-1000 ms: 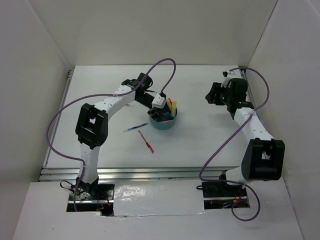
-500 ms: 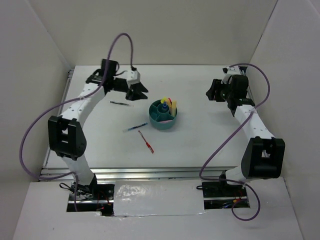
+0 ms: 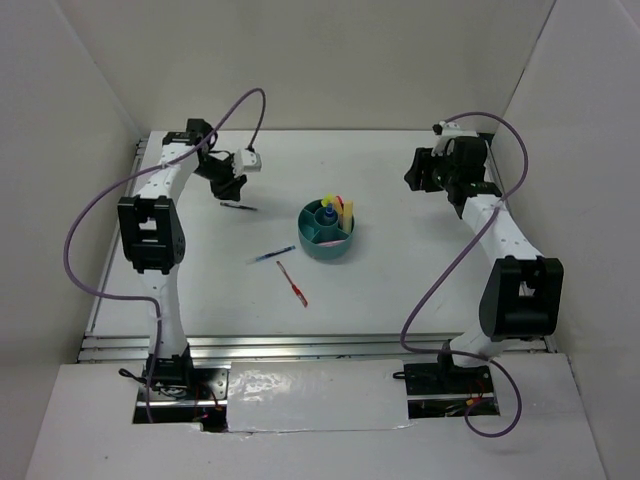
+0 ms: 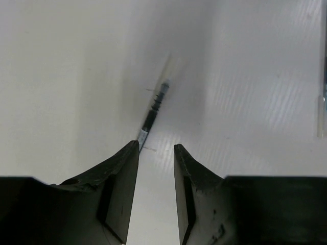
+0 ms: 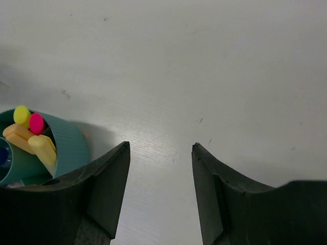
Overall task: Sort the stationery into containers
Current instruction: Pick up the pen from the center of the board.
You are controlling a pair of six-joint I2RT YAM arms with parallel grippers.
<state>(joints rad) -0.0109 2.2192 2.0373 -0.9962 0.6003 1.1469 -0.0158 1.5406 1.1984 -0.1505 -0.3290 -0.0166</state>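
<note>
The teal organiser bowl (image 3: pixel 327 231) stands mid-table with yellow, pink and orange markers (image 3: pixel 343 210) upright in it; it also shows at the left edge of the right wrist view (image 5: pixel 69 148). A dark pen (image 3: pixel 238 206) lies left of the bowl. A blue pen (image 3: pixel 272 255) and a red pen (image 3: pixel 292 282) lie in front of the bowl. My left gripper (image 3: pixel 236 190) hovers just above the dark pen's far end (image 4: pixel 155 111), jaws a little apart and empty. My right gripper (image 3: pixel 412 181) is open and empty at the far right.
White walls enclose the table on three sides. A metal rail (image 3: pixel 280 345) runs along the near edge. Purple cables (image 3: pixel 245 110) loop above both arms.
The left arm swung from over the bowl to the far left and now hangs over the dark pen. The right gripper shifted slightly leftward.
</note>
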